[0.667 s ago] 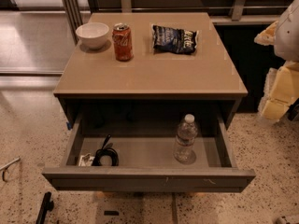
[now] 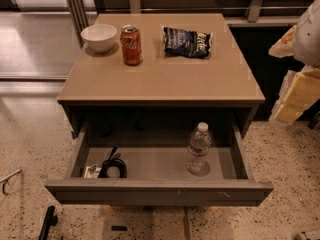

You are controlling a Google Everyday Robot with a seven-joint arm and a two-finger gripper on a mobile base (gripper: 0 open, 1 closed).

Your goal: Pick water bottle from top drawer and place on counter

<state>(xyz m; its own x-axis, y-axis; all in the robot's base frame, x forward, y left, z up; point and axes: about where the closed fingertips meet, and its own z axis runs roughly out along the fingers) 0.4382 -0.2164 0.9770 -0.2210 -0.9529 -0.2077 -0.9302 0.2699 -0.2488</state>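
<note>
The water bottle (image 2: 198, 149) stands upright in the right part of the open top drawer (image 2: 160, 190), clear with a white cap. The tan counter (image 2: 165, 79) is the cabinet top above it. My gripper (image 2: 295, 94) shows as white and pale yellow parts at the right edge, beside the cabinet and well above counter height. It is well to the right of the bottle and holds nothing that I can see.
On the counter stand a white bowl (image 2: 99, 36), a red-orange soda can (image 2: 131, 45) and a dark chip bag (image 2: 188, 41), all toward the back. A coiled black cable (image 2: 113, 166) lies in the drawer's left part. Speckled floor surrounds the cabinet.
</note>
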